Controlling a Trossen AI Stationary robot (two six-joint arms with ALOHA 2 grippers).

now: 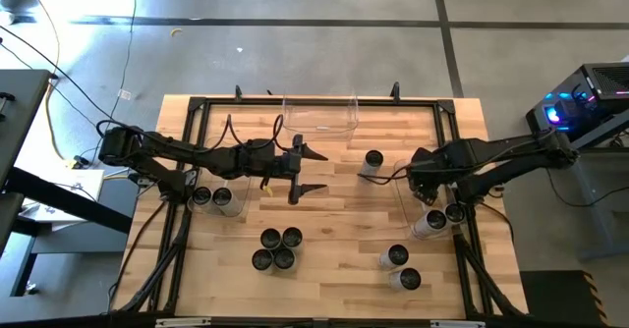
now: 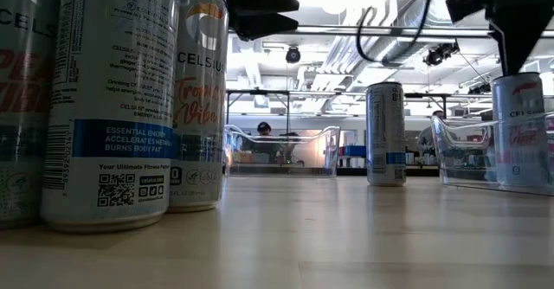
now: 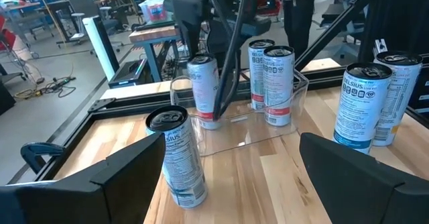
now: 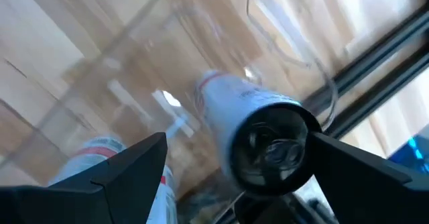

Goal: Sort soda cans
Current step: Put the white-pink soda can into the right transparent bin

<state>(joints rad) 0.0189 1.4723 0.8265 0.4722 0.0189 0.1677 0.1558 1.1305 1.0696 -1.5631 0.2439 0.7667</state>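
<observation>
**High view: cans spread over the table, both grippers released**

High view: the wooden table (image 1: 324,220) is seen with soda cans standing in several groups. A cluster of four cans (image 1: 276,248) is seen at the near centre. Two cans (image 1: 401,267) stand at the near right. A single can (image 1: 372,163) stands alone right of centre. Two cans (image 1: 214,197) are seen at the left in the left bin (image 1: 239,207), beside the left arm. At the right edge, cans (image 1: 440,216) are held in the right clear bin (image 1: 405,202), and how many are there cannot be told under the arm. A third clear bin (image 1: 320,115) lies at the far centre.

The left gripper (image 1: 313,172) is held over the table centre, its fingers spread apart and nothing between them; the single can and the bin beyond it are seen ahead of it in the left wrist view.

The right gripper (image 4: 231,167) is positioned above the right bin. Its fingers are spread wide on either side of a can top (image 4: 275,150) below; no contact with the can is seen.
</observation>
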